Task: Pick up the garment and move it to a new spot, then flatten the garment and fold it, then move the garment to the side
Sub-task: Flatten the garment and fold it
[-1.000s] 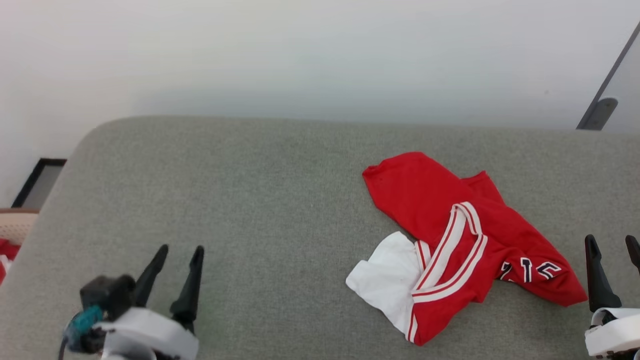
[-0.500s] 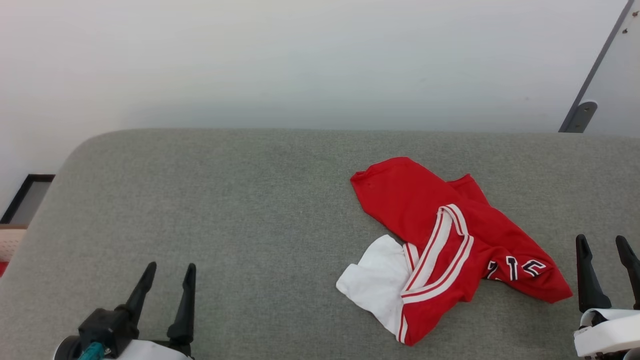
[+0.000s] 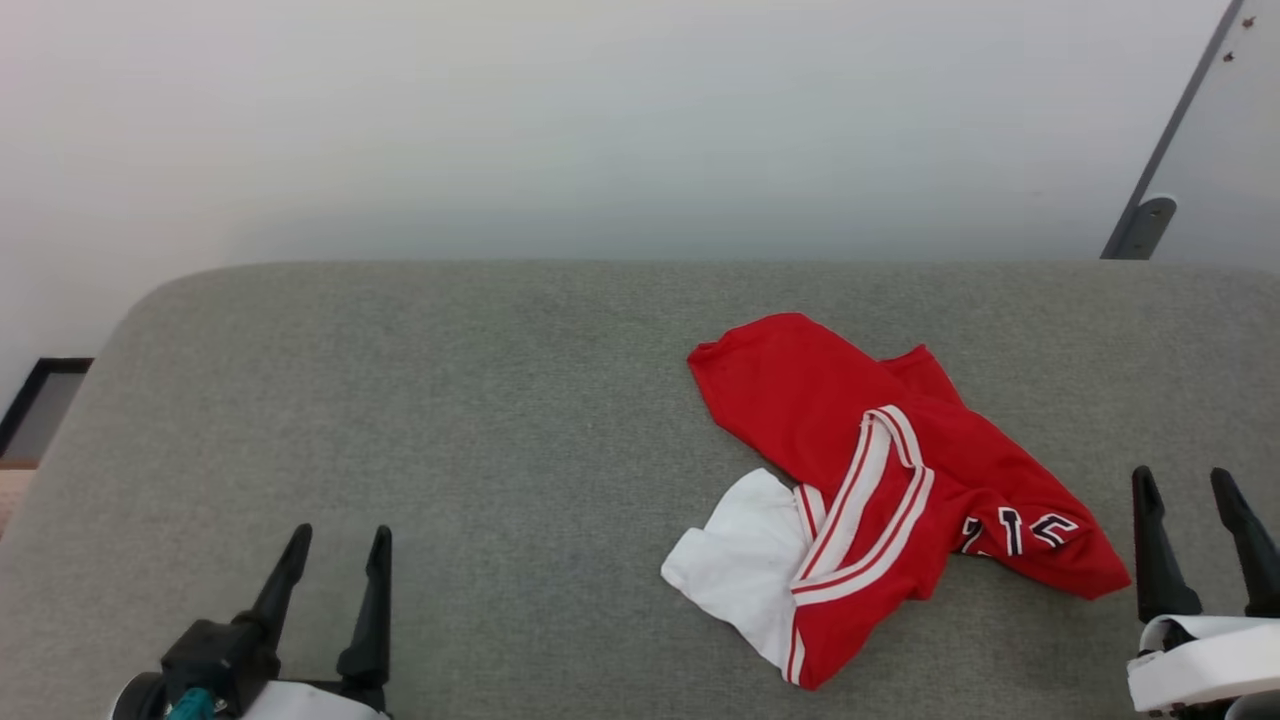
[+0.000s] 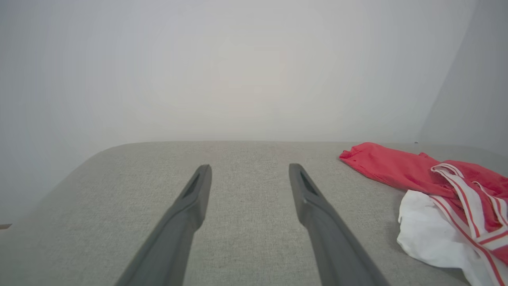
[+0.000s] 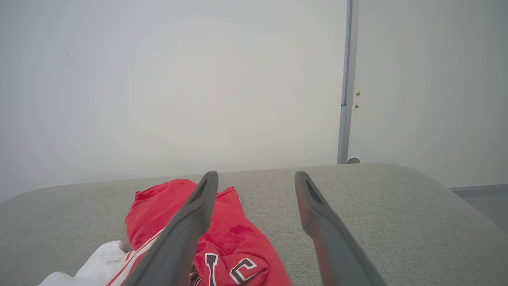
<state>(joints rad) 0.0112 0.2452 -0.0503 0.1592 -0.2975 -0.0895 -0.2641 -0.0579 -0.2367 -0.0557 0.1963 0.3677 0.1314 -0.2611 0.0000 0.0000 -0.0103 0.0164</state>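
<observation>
The garment, a bright red jersey with white striped trim, a white panel and dark number print, lies crumpled on the grey upholstered surface, right of centre. It also shows at the right of the left wrist view and at the lower left of the right wrist view. My left gripper is open over bare fabric at the lower left, well apart from the garment. My right gripper is open just right of the garment's printed end, with nothing between its fingers.
A pale wall rises behind the surface. A grey metal post with a foot stands at the back right. The surface's rounded left edge drops to the floor, where a dark-framed thing lies.
The head camera has shifted, sliding the whole scene left in the picture. The left gripper has dropped lower in that view. The garment lies as before.
</observation>
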